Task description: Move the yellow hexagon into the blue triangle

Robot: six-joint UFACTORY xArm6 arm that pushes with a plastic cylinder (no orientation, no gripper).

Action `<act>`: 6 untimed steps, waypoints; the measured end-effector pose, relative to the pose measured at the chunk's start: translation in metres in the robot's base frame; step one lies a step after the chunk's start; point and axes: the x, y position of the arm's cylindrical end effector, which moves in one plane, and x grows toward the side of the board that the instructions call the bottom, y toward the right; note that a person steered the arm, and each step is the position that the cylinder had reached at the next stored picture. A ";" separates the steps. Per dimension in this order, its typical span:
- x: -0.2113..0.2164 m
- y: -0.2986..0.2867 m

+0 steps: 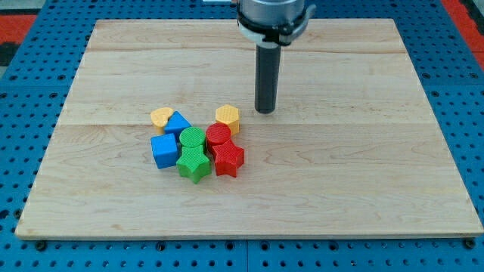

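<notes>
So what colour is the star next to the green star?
Red star, seen in the camera view.

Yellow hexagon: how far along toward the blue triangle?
Done: nothing visible; the yellow hexagon sits apart from the blue triangle, a gap of bare board between them. In hand: my tip stands just to the hexagon's right, slightly toward the view's top, not touching. Left: the whole push leftward across that gap.

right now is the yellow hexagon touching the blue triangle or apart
Apart: a gap of bare wood separates the yellow hexagon from the blue triangle.
</notes>
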 end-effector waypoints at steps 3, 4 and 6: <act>0.005 -0.078; 0.000 -0.068; -0.027 -0.059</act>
